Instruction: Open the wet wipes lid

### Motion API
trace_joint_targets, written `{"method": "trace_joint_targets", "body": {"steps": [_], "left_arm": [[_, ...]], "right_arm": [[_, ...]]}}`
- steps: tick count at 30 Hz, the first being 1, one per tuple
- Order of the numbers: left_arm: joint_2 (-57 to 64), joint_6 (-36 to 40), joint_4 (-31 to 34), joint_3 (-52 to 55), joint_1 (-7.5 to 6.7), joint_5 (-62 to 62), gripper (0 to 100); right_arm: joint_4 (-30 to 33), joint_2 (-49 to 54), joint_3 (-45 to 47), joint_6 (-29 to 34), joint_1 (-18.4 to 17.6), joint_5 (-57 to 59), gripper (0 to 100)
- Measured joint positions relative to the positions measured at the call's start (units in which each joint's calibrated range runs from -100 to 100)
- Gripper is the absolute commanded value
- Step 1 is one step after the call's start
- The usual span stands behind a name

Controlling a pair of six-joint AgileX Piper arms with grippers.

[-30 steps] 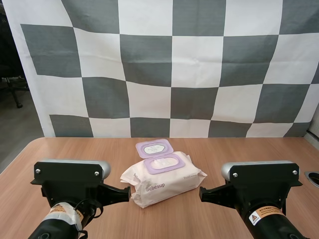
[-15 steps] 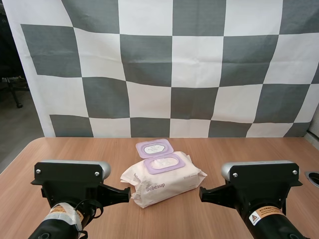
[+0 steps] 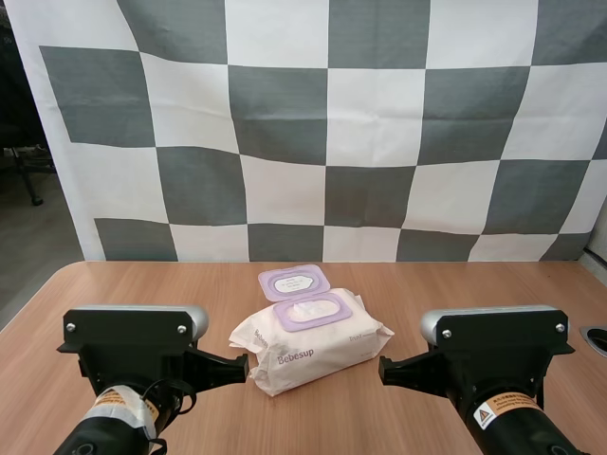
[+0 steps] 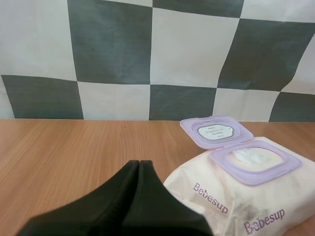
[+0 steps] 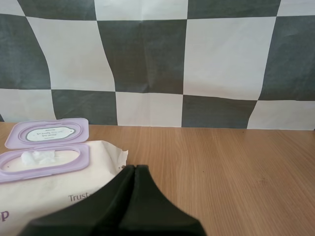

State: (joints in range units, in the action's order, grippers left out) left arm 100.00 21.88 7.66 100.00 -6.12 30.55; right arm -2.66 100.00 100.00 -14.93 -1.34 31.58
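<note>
**Left jaws and right jaws**, each clenched on nothing into one dark wedge, flank the pack of wet wipes (image 3: pixel 310 346). The left sits at the pack's left end and the right at its right end, tips just beside the wrapper. Whether either touches it is not clear from the high view. The lilac lid (image 3: pixel 294 282) is folded back behind the pack's oval opening (image 3: pixel 313 310), where a white wipe (image 4: pixel 257 156) shows. The pack, pale and soft-sided, rests on the bench (image 3: pixel 142 284).

**Judged stage:** opening complete. A next move calls only for drawing the arms clear without nudging the pack.
</note>
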Motion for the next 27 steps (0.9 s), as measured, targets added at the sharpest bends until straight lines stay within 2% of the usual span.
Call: {"method": "trace_joint_targets", "body": {"steps": [27], "left_arm": [[0.0, 0.0, -1.4, 0.0, 0.0, 0.0, 0]], "right_arm": [[0.0, 0.0, 0.0, 0.0, 0.0, 0.0, 0]]}}
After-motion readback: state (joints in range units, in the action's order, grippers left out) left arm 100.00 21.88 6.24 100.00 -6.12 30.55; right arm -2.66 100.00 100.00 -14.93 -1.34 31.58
